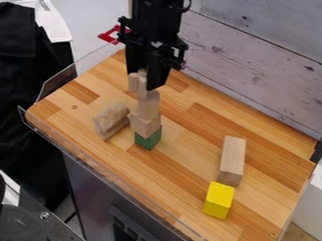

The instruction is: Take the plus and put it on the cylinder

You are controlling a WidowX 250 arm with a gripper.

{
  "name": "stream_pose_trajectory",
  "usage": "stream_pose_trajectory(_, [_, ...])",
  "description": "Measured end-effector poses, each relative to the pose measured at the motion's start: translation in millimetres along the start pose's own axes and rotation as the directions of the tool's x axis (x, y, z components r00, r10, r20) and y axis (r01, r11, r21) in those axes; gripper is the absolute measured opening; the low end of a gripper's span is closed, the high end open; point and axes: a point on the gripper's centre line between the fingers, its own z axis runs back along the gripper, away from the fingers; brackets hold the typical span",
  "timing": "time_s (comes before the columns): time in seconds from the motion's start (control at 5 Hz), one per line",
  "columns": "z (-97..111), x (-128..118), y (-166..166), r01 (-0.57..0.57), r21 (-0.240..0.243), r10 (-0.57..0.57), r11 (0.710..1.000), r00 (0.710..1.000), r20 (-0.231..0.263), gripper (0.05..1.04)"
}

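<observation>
While cylinder [148, 106] stands below, plus [142, 88] (pale wood): long axis upright.

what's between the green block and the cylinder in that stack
A plain wooden block: in the camera view it sits on the green block and under the cylinder.

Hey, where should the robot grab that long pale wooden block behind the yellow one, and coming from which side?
Probably from straight above, pinching across the middle of its two long sides. The long wooden block lies flat and is narrow that way, and its top is uncovered. The yellow block sits only at its near end.
</observation>
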Motion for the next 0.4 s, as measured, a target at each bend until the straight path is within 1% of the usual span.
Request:
stream_pose_trajectory(0.2, [9.0,0.4,-4.5,0.010,-0.019,-0.009,1.000,0.999,0.041,0.439])
stream_pose_trajectory(0.4, [7.9,-0.6,-3.7,0.016,-0.011,-0.016,1.000,1.000,0.020,0.439])
